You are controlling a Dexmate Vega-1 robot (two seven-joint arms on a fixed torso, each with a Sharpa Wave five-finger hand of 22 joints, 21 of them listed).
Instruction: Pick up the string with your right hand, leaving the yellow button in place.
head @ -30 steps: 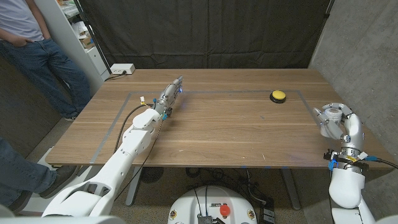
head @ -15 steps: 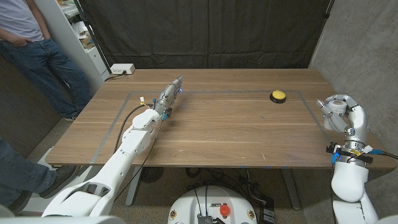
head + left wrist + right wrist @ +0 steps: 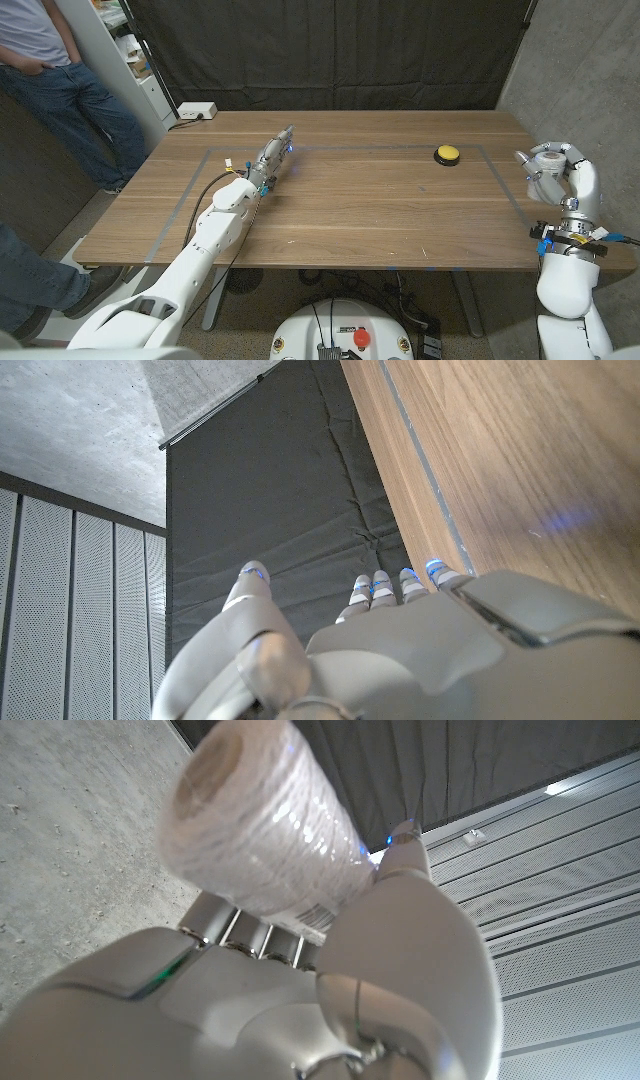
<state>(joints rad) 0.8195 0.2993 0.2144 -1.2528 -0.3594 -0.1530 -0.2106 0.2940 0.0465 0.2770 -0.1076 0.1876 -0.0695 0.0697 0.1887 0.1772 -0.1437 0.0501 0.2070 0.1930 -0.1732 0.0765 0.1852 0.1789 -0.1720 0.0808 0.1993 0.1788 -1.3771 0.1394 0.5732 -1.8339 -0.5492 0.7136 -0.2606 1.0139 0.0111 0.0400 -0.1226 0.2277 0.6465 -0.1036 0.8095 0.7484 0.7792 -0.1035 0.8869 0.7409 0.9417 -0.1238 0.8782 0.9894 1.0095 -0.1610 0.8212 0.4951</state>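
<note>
My right hand (image 3: 562, 178) is raised off the table's right edge and holds a white spool of string (image 3: 545, 162). In the right wrist view the spool of string (image 3: 262, 832) lies between the thumb and the fingers (image 3: 395, 925). The yellow button (image 3: 447, 154) sits on the table at the far right, to the left of the raised hand. My left hand (image 3: 272, 160) is stretched out above the table just left of the middle, holding nothing, its fingers (image 3: 385, 585) straight and close together.
A grey taped rectangle (image 3: 350, 147) marks the wooden table (image 3: 340, 210). A white power strip (image 3: 196, 111) lies at the far left corner. A person in jeans (image 3: 70, 90) stands beside the table's left end. A dark curtain (image 3: 330, 50) hangs behind.
My right hand has risen with the spool. The left arm and the yellow button have stayed still.
</note>
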